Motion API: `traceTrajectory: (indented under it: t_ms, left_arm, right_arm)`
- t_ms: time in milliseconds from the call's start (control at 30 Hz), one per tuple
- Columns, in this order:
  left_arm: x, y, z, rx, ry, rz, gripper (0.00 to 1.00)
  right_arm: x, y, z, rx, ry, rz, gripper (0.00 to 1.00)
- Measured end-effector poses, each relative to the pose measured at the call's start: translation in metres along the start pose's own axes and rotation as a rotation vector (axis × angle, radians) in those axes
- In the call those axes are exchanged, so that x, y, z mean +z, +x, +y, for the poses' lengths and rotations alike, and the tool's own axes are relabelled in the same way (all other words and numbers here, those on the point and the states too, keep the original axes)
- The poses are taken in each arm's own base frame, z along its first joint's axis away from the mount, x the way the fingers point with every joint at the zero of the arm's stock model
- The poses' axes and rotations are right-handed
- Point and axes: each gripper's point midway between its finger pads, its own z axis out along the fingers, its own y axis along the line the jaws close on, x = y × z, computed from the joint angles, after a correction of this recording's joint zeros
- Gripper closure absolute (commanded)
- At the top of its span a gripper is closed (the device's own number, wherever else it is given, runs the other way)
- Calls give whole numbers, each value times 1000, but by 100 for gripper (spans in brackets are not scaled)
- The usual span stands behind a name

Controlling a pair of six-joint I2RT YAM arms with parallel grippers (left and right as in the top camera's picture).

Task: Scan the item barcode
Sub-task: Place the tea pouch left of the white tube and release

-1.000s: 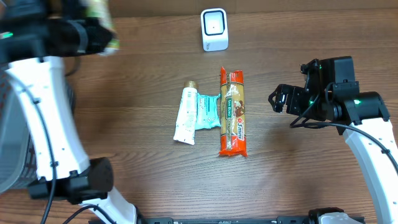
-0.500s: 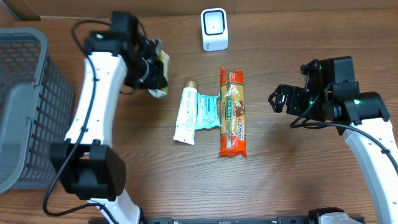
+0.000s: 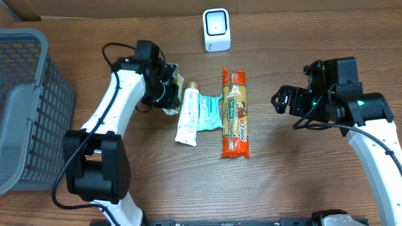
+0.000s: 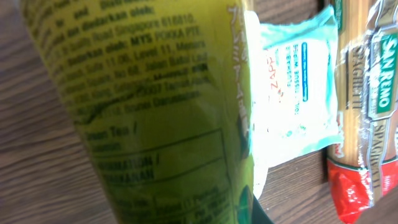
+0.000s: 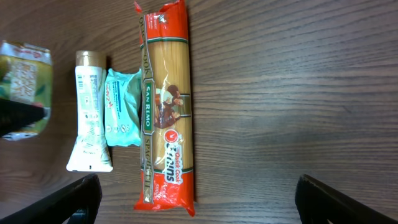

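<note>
Your left gripper pinches the tea pack just beside the tube, and the scanner stands farther back and to its right, nearer this arm than the right gripper, whose fingers are spread and empty.

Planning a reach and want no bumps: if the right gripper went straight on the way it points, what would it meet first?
Probably bare table, beside the spaghetti pack. The open right gripper frames the pack and bare wood beside it in its wrist view, though depth is unclear.
</note>
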Motion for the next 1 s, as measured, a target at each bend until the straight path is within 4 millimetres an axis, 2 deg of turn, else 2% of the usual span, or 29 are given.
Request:
traceTrajectory:
  t_ms: [200, 367, 467, 567, 667, 833, 1000]
  left_arm:
    - [19, 19, -2, 31, -8, 49, 91]
    - [27, 34, 13, 24, -84, 95, 94]
    - [27, 37, 21, 20, -131, 104, 92]
    - [26, 37, 27, 15, -164, 104, 81]
    - [26, 34, 29, 13, -176, 94, 60]
    - [28, 33, 22, 3, -132, 88, 44]
    - [29, 33, 11, -10, -73, 86, 42]
  right_arm:
    - [0, 0, 0, -1, 0, 0, 0]
    - [0, 0, 0, 0, 0, 0, 0]
    - [0, 0, 0, -1, 0, 0, 0]
    - [0, 0, 0, 0, 0, 0, 0]
    - [0, 0, 0, 0, 1, 0, 0]
    - [0, 0, 0, 0, 0, 0, 0]
    - [0, 0, 0, 0, 0, 0, 0]
